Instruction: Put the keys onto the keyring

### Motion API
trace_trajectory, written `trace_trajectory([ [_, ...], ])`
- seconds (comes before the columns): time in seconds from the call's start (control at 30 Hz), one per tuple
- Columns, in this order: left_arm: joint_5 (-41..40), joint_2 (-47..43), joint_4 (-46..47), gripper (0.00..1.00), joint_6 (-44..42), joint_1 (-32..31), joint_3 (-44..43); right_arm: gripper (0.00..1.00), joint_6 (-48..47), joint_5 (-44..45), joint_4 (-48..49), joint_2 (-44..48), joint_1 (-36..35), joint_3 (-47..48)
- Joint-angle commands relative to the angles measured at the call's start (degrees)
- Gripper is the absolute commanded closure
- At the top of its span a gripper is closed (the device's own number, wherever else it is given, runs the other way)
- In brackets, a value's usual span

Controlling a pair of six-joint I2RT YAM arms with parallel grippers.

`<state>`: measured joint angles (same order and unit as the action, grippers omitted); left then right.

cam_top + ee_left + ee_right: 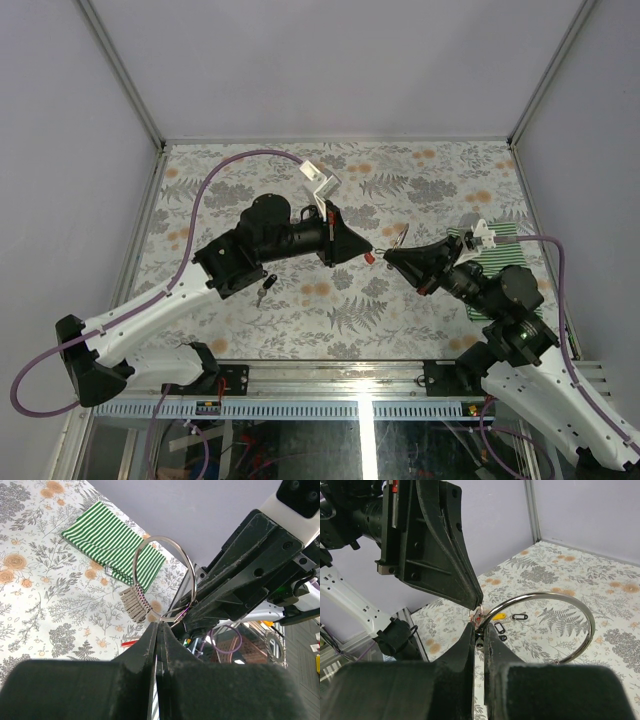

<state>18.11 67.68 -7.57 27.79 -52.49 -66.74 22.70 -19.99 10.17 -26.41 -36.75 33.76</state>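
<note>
A floral tablecloth (330, 300) covers the table inside pale walls, and both arms meet in the air above its middle.

The right gripper (479, 639) has its fingers pressed together on the wire of the keyring (540, 594). The grip is at the ring's near edge. From there the hoop swings out ahead of the fingers and to their right, tilted over the cloth and touching nothing else.

Just beside those fingertips, almost touching them, the left gripper (477, 604) reaches in from the left. Its jaws are shut on the red-tagged key (478, 613), of which only a small reddish sliver shows at the tip. The two hands are equally close to the meeting point. In my judgement the left one has to do the threading, because the key lies just beside the spot where the ring is clamped.

The left wrist view shows a cluster of metal pieces (134, 605) already hanging on the hoop's far side. I cannot tell where the ring's open end lies, nor whether the key's hole is lined up with it.

Farther off, below both hands, a yellow-tagged key (502, 616) and a black-tagged key (520, 616) lie on the cloth. A green striped cloth (112, 542) lies beyond.
</note>
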Motion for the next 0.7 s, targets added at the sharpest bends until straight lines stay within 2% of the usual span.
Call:
trace_trajectory([
  [0.0, -2.48, -0.03, -0.19, 1.0, -1.84, 0.05, -0.5, 1.0, 2.41, 1.74, 2.7, 0.15, -0.43, 3.63],
  [0.37, -2.69, -0.17, -0.27, 1.0, -2.3, 0.05, -0.13, 1.0, 10.57, 3.92, 0.9, -1.37, -0.43, 5.79],
  [0.67, -2.24, -0.08, 0.26, 1.0, -2.39, 0.1, -0.14, 1.0, 18.92, 4.24, 3.19, -2.59, -0.41, 5.24],
])
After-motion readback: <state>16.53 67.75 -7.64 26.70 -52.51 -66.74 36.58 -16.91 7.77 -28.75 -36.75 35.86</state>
